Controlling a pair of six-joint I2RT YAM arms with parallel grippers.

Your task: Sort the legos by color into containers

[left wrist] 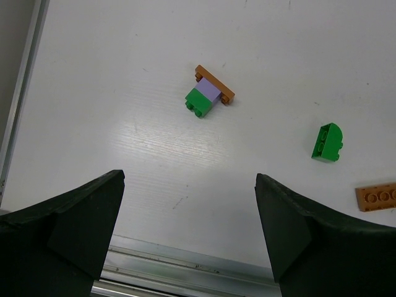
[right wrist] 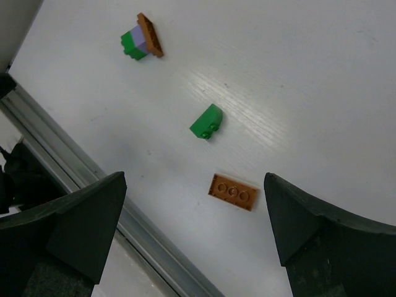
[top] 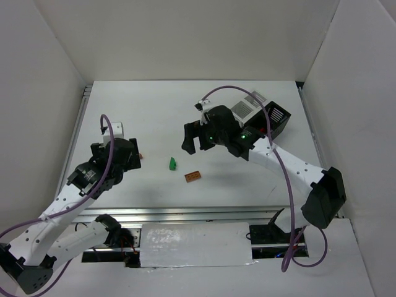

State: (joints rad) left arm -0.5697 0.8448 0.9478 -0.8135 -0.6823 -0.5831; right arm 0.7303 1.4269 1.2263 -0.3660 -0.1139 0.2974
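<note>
On the white bench (top: pixel 154 111), a flat orange-brown plastic lego plate (right wrist: pixel 232 192) lies under the right tool (right wrist: pixel 195 176), lengthwise across its parted jaws.

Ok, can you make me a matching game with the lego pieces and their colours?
Things:
1. curved brick
2. flat plate
3. stack

Colours:
a. orange-brown
b. green, purple and orange-brown
c. green

Pairs: 1-c, 2-a, 3-b
</note>
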